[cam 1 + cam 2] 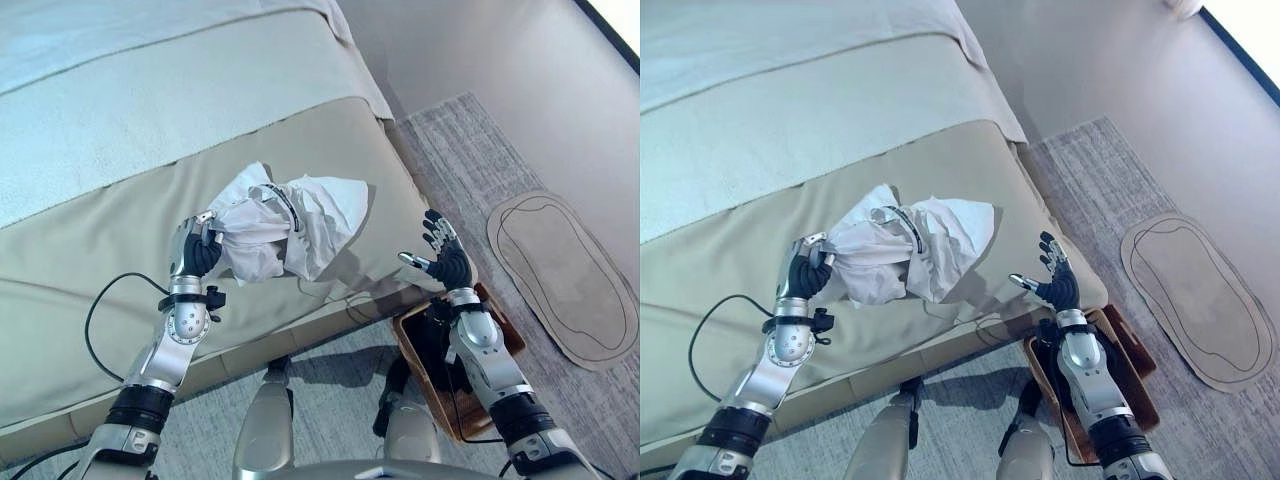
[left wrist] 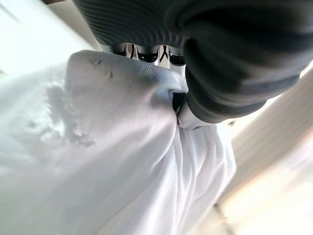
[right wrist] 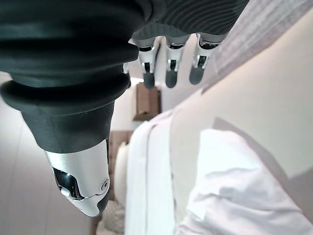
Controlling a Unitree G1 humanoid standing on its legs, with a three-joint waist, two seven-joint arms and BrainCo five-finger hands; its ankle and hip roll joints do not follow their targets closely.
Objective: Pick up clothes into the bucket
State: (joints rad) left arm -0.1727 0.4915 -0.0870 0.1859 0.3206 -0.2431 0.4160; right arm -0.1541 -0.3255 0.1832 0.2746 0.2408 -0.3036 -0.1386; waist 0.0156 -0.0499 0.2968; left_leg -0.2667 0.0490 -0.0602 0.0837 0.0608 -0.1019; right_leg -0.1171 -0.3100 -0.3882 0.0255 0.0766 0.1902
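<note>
A white garment (image 1: 290,225) with a dark-trimmed collar hangs bunched above the beige bed (image 1: 120,250), lifted at its left end. My left hand (image 1: 196,250) is shut on that end, and the cloth (image 2: 127,147) is pinched between fingers and thumb in the left wrist view. My right hand (image 1: 444,260) hovers open to the right of the garment, over the bed's corner, fingers spread and holding nothing; the garment (image 3: 244,196) lies past it. A brown wooden bucket (image 1: 415,340) stands on the floor below the right arm.
The bed carries a pale blanket (image 1: 150,110) folded across its far half. A grey carpet (image 1: 480,160) runs along the bed's right side, with a beige oval mat (image 1: 565,280) on it. Bare pale floor stretches beyond.
</note>
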